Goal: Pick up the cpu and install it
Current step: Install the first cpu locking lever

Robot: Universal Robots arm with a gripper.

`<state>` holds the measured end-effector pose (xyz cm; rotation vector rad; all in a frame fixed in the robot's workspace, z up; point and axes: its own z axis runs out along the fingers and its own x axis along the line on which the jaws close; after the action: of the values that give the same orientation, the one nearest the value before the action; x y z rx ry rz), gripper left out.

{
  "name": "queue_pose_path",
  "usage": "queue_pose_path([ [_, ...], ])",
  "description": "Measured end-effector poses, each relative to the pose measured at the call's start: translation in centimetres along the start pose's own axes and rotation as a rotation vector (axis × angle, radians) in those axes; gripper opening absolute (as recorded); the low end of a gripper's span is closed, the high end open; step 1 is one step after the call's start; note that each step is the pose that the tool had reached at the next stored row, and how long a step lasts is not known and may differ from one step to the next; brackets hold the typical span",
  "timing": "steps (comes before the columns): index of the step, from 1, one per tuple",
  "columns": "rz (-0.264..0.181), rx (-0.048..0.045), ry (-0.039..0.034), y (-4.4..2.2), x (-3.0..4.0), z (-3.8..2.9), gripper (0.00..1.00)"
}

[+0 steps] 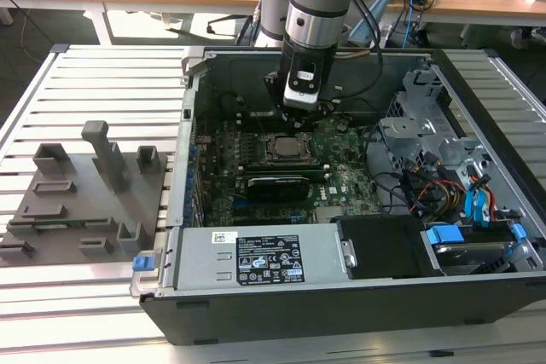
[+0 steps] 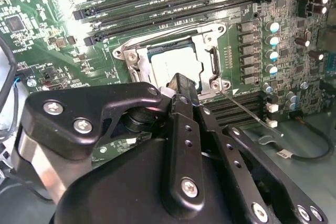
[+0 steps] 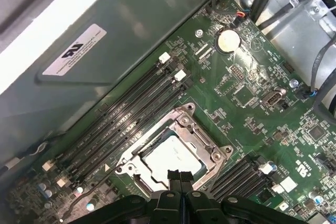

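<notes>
The cpu (image 1: pixel 287 149) lies flat in the metal-framed motherboard socket (image 1: pixel 275 158) inside the open computer case. In both wrist views its silvery top (image 2: pixel 176 67) (image 3: pixel 169 158) sits within the metal socket frame (image 3: pixel 185 124). My gripper (image 1: pixel 314 113) hangs just above the socket's far side. Its black fingertips (image 3: pixel 180 176) are pressed together with nothing between them, and they partly cover the chip's near edge (image 2: pixel 184 85). The gripper is shut and does not hold the cpu.
Grey plastic fixture blocks (image 1: pixel 85 193) stand on the slatted table at the exterior view's left. The case walls (image 1: pixel 192 125), a power supply (image 1: pixel 256 262), a drive cage with cables (image 1: pixel 444 159) and memory slots (image 3: pixel 121 124) surround the socket.
</notes>
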<state>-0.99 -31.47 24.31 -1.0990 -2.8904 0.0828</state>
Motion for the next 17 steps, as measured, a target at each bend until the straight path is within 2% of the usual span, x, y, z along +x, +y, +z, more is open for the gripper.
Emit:
queue_pose_path([
  [17,-0.155,0.0041,-0.0104,0.0,0.0,0.0,0.11],
])
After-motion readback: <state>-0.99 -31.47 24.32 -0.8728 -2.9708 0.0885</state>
